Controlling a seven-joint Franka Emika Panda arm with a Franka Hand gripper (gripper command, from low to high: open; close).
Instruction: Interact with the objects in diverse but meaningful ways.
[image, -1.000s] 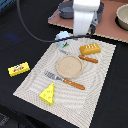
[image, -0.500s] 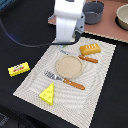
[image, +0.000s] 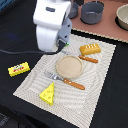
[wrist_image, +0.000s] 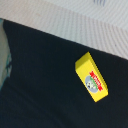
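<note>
Tool's state unclear; black table holds woven placemat, flat yellow box.

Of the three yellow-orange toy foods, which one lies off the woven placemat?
The flat yellow box, on the dark table at the exterior view's left. The cheese wedge and the bread loaf both sit on the placemat.

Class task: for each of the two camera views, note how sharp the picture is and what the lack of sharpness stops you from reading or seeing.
Exterior view: soft and low in detail; the cheese wedge and bread loaf read by colour and shape, and the arm partly hides its gripper. Wrist view: blurred; the label on the flat yellow box cannot be read, and a pale smear along one edge cannot be identified.
</note>
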